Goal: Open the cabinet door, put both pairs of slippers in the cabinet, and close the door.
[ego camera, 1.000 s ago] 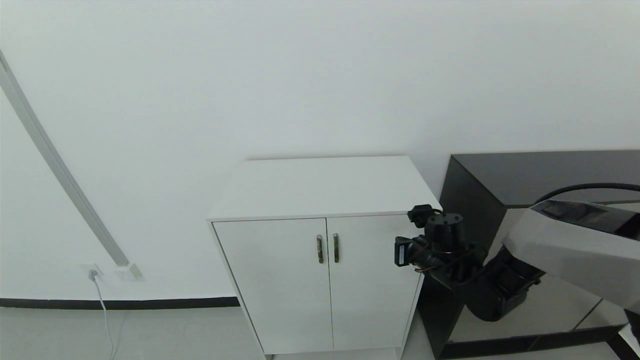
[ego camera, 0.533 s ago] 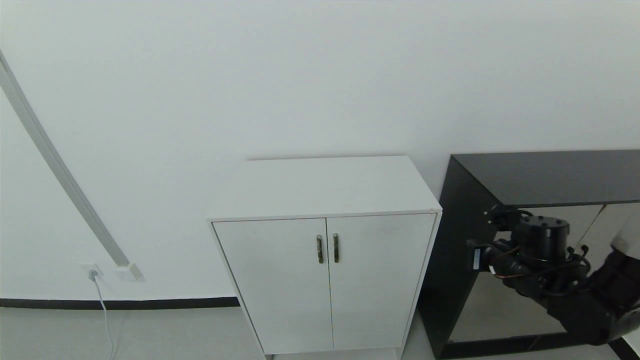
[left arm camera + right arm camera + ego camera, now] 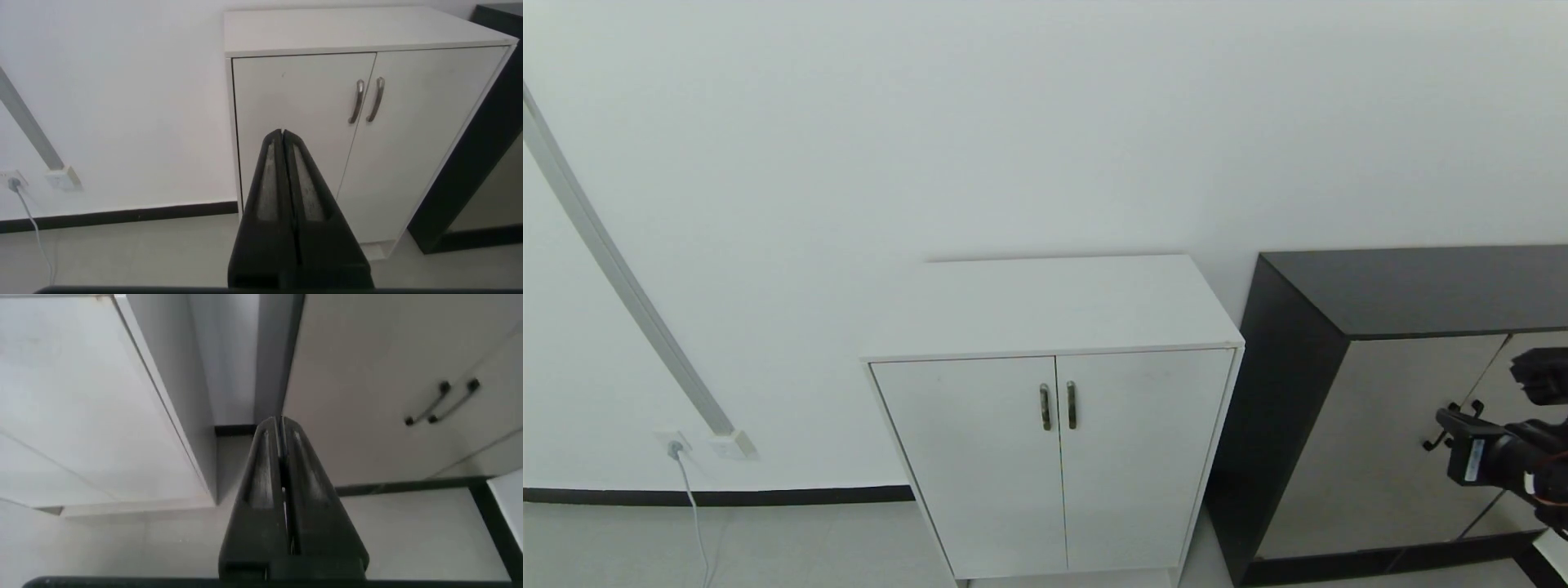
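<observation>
The white cabinet (image 3: pixel 1045 310) stands against the wall with both doors closed and flush. Its two metal handles (image 3: pixel 1058 406) sit side by side at the centre seam. My right arm's wrist (image 3: pixel 1499 461) is at the far right, in front of the dark cabinet and well clear of the white one. The right gripper (image 3: pixel 282 425) is shut on nothing, with the handles (image 3: pixel 441 402) off to one side. My left gripper (image 3: pixel 282 135) is also shut and empty, held back from the cabinet (image 3: pixel 302 106) and level with its left door, short of the handles (image 3: pixel 367 100).
A black cabinet with light-grey fronts (image 3: pixel 1388 294) stands a small gap away from the white cabinet's right side. A wall socket with a cable (image 3: pixel 674 447) and a slanted conduit (image 3: pixel 621 278) are at the left. Bare floor (image 3: pixel 768 547) lies left of the cabinet.
My right arm has swung away from the white cabinet's right door to the far right, in front of the dark cabinet. The doors have stayed closed.
</observation>
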